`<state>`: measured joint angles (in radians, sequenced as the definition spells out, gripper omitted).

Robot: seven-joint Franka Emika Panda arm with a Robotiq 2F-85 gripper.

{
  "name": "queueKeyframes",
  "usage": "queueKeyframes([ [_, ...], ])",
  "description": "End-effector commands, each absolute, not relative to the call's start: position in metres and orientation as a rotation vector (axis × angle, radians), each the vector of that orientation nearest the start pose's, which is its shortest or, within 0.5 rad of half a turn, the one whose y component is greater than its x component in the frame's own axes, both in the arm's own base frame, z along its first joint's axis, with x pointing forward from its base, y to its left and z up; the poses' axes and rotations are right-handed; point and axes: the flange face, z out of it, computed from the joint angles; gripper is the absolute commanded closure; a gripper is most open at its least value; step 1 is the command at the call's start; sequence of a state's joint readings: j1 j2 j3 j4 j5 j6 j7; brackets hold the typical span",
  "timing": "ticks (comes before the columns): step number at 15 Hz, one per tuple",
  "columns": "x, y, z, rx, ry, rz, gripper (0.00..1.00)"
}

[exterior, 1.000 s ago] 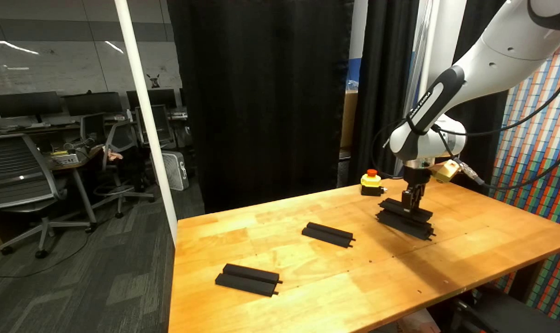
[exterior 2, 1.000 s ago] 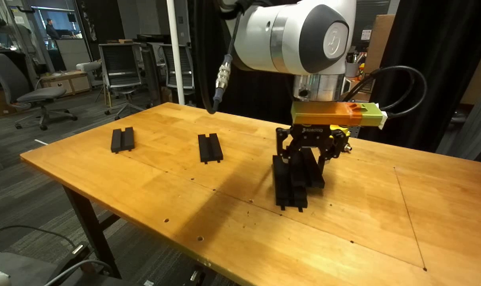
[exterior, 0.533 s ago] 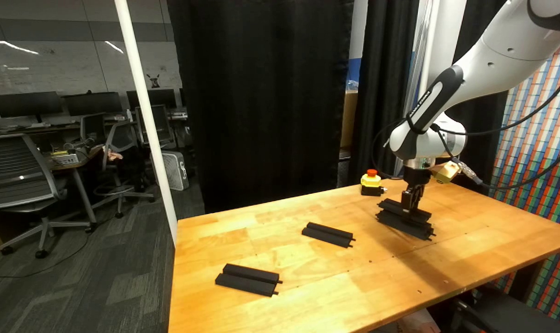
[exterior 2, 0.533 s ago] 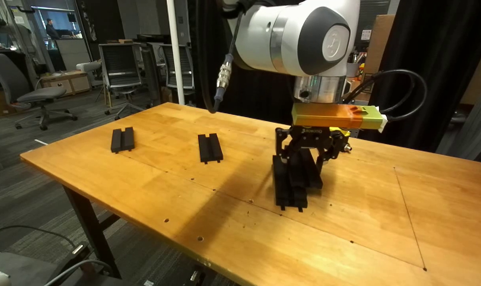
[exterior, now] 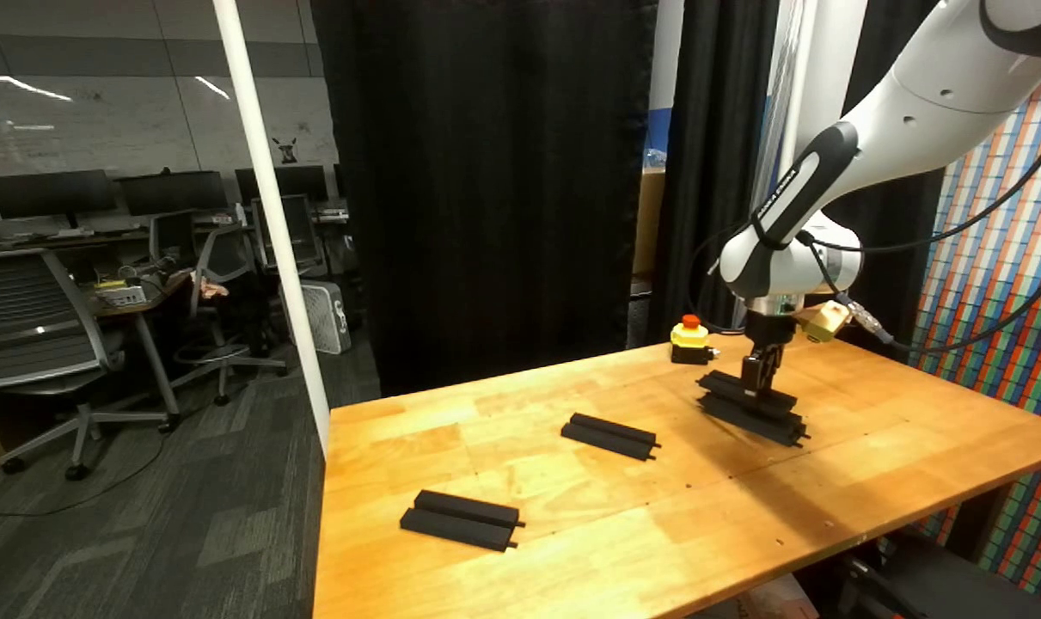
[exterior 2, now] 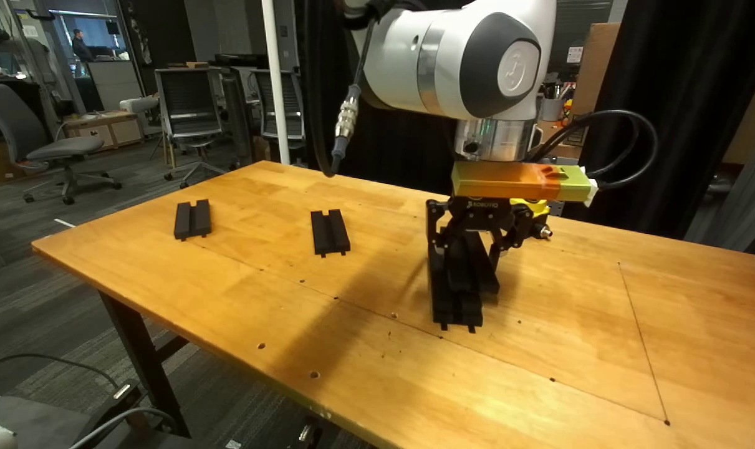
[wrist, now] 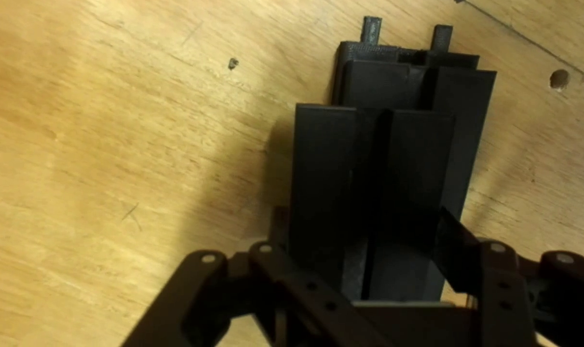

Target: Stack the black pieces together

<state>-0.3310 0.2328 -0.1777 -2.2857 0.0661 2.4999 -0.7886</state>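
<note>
One long honey-brown wooden counter [exterior: 563,559], its surface bearing the stock listed below. One white, black-trimmed jointed arm [exterior: 907,129], mine, bent over the counter. One black two-fingered tool [exterior 2: 469,259], mine, lettered ROBOTIQ, pointing down, narrowed onto both long sides of its load. The load: one flat, grooved, matte-black rectangular top piece [wrist: 398,188], lying over two more of its kind and offset from them; whether it touches them I cannot tell. Under it: a matching middle piece [wrist: 468,111] on a matching bottom piece [wrist: 369,50], the latter flat on my counter, two end tabs showing in the wrist view. Set apart, flat on the wood in both exterior views: a fourth black piece [exterior: 608,439], nearer my tool, and a fifth black piece [exterior: 456,526], farther off. Smallest: one red-capped, black-based yellow button box [exterior: 689,337], standing near the counter's edge, apart from the stacked pieces.
</note>
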Motion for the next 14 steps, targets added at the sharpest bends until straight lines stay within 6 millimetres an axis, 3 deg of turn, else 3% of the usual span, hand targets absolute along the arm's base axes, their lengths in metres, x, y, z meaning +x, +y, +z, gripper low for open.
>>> queueKeyframes([
  [1,0.463,-0.257,0.255,-3.103,-0.356,-0.004,0.53],
  [14,0.450,-0.245,0.253,-3.092,-0.338,0.020,0.53],
])
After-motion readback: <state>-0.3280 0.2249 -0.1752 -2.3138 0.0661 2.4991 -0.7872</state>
